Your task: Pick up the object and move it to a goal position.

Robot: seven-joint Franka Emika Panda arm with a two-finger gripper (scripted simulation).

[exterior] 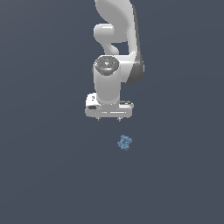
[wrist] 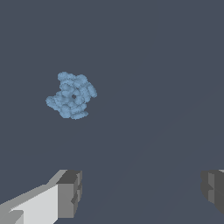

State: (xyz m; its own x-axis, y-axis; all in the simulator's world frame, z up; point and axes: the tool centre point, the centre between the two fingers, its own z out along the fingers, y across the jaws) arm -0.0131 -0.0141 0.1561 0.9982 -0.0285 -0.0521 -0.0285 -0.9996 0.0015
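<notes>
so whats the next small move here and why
Probably a short sideways shift to centre the gripper over the light-blue cluster, before any descent. In the wrist view the fingers stand wide apart with nothing between them, and the cluster lies off to one side of that gap. In the exterior view it sits apart from the gripper, toward the exterior view's right.
</notes>
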